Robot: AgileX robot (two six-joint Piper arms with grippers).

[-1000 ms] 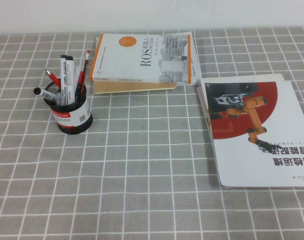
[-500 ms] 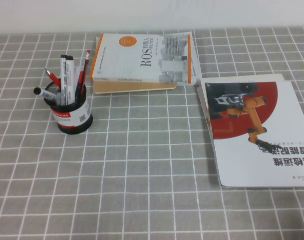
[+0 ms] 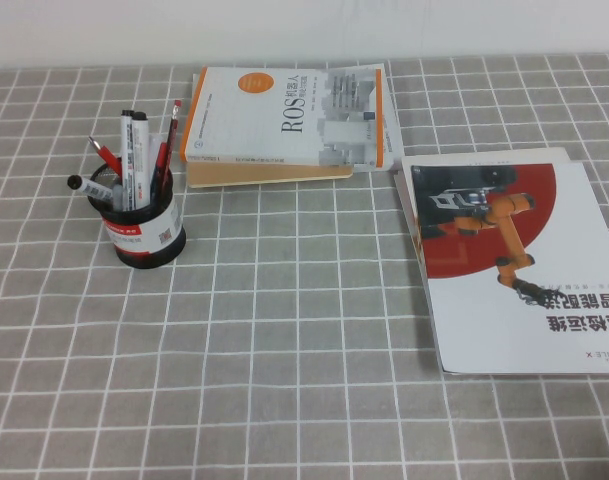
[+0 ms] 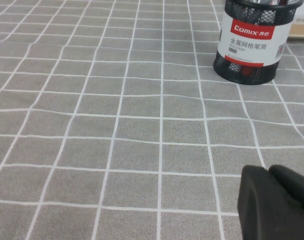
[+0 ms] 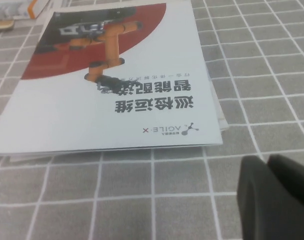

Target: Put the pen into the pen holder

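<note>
The pen holder [image 3: 142, 228] is a black mesh cup with a red-and-white label, standing at the left of the table. The pen [image 3: 135, 158], white barrel with black cap, stands upright inside it among thin red pens [image 3: 164, 150]. The holder also shows in the left wrist view [image 4: 249, 42], its top cut off. My left gripper [image 4: 268, 171] is shut and empty, low over the cloth, well short of the holder. My right gripper [image 5: 268, 161] is shut and empty, just off the near edge of the booklet [image 5: 107, 100]. Neither gripper shows in the high view.
A white and orange ROS book [image 3: 289, 125] lies at the back centre on top of another book. A white and red booklet [image 3: 514, 265] lies at the right. A grey checked cloth [image 3: 284, 350] covers the table.
</note>
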